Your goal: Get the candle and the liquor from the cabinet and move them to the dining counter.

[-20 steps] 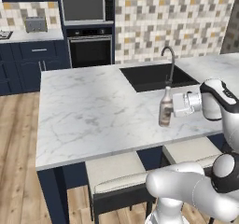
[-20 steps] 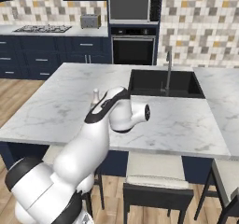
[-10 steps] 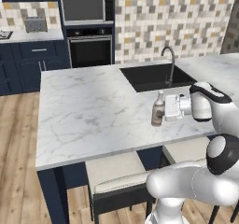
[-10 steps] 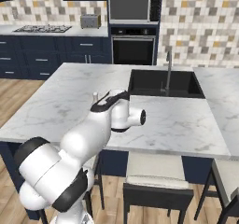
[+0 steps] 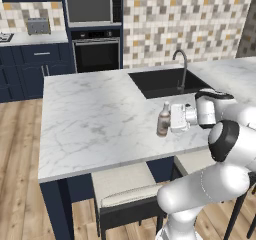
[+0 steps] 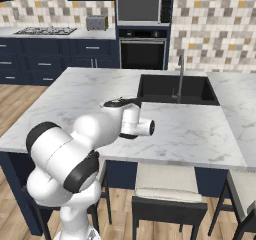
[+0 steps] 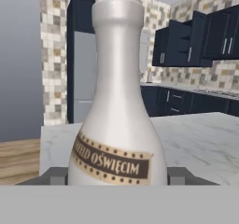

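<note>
The liquor (image 5: 163, 125) is a small whitish bottle with a dark brown label and a whitish neck. It stands upright over the front right part of the dining counter (image 5: 90, 114), in front of the sink. My gripper (image 5: 169, 120) reaches in from the right and is shut on the liquor's body. In the hand view the liquor (image 7: 116, 125) is very close, with a dark fingertip (image 7: 56, 176) on either side of it. Whether its base touches the marble I cannot tell. The candle is out of view. Navy wall cabinets (image 7: 186, 45) show far off.
A black sink (image 5: 167, 81) with a curved faucet (image 5: 182, 66) lies behind the bottle. Cushioned stools (image 5: 125, 189) stand under the counter's front edge. The oven and microwave wall (image 5: 95, 29) is far behind. My own arm (image 6: 90, 134) covers the counter's front left in the right base view.
The gripper has carried the liquor a little to the left and slightly lower over the counter. The grip on the bottle has stayed the same.
</note>
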{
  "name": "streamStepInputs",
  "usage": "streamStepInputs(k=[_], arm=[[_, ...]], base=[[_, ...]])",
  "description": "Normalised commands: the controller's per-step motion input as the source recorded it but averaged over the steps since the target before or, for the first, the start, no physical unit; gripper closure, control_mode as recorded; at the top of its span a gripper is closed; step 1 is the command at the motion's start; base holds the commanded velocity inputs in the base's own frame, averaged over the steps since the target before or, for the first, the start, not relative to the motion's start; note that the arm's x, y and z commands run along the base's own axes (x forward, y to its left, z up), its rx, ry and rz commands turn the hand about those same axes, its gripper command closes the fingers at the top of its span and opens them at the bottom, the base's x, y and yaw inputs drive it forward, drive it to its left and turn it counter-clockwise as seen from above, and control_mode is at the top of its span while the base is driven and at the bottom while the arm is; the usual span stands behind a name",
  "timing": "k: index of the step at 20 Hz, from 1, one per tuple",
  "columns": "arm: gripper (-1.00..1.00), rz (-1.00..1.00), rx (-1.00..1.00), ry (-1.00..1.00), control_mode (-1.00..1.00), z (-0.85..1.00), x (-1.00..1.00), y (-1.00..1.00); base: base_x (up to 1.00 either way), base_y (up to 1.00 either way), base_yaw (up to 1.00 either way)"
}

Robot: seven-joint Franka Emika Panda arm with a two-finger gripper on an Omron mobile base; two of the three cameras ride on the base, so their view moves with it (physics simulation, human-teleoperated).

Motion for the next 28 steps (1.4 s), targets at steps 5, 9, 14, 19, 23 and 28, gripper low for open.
streamStepInputs(k=[5, 9, 14, 19, 23, 28], arm=[[1.00, 0.07, 0.00, 0.00, -1.00, -0.27, 0.33, 0.00], [1.00, 0.08, 0.00, 0.00, -1.00, -0.28, 0.17, 0.00], [1.00, 0.08, 0.00, 0.00, -1.00, -0.27, 0.11, 0.00], [1.00, 0.05, 0.00, -0.01, -1.00, -0.21, 0.10, 0.00], [1.00, 0.03, 0.00, -0.04, -1.00, -0.16, 0.13, 0.00], [1.00, 0.01, 0.00, -0.02, -1.00, -0.13, 0.20, 0.00]], base=[[0.00, 0.00, 0.00], [0.00, 0.00, 0.00], [0.00, 0.00, 0.00], [0.00, 0.00, 0.00], [0.00, 0.00, 0.00], [0.00, 0.00, 0.00]])
